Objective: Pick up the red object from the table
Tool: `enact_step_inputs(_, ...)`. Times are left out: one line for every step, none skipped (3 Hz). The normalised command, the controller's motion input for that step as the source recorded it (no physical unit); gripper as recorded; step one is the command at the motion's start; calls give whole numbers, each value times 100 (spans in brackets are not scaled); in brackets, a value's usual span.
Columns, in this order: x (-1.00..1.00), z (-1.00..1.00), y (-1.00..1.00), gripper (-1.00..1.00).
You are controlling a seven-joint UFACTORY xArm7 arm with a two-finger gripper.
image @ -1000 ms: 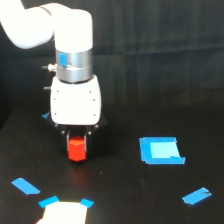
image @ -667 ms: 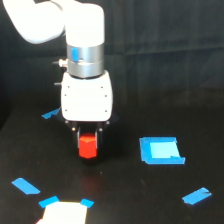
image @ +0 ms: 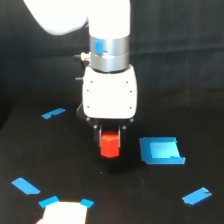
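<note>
Nearest the camera, below and to the exterior view's left of the end effector (image: 110,134): a white patch (image: 62,212) with blue tape at its corners, on the tabletop (image: 150,200). Blue square (image: 160,151) sits just beside the end effector, on the exterior view's right. Block (image: 109,144) is between the fingers, end effector clamped on it. It looks clear of the tabletop, though the dark surface makes the gap hard to judge. Grasp done, lift looks underway or complete; what's left is carrying it to the blue square and placing it. Blue strip (image: 53,113) lies further back.
</note>
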Motion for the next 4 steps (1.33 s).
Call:
enact_step_inputs(16, 100, -91, -64)
enact_step_inputs(6, 100, -56, -49)
enact_step_inputs(-11, 100, -35, -91)
enact_step_inputs(17, 66, -2, -97)
